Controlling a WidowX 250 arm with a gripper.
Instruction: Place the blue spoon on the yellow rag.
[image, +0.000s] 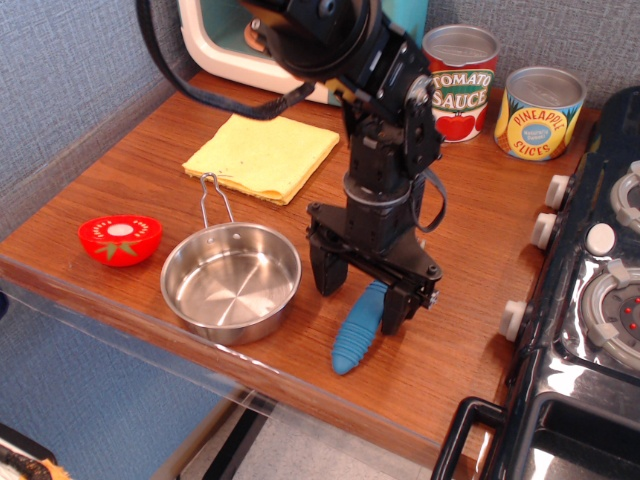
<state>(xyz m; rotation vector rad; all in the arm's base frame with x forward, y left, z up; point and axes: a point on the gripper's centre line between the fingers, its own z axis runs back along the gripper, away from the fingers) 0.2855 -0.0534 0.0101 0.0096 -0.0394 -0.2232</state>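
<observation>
Two fingers of gripper (361, 299) spread wide, straddling blue spoon (358, 327) near table's front edge; yellow rag (262, 153) lies uncovered toward back-left.

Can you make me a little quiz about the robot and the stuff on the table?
1. True or false: the blue spoon already lies on the yellow rag.
2. Which thing is nearest the steel pan? A) the pineapple can B) the tomato half C) the tomato sauce can
3. Fill in: the gripper is open, with one finger on each side of the spoon's ____ end.

Key: 1 false; 2 B; 3 upper.
</observation>
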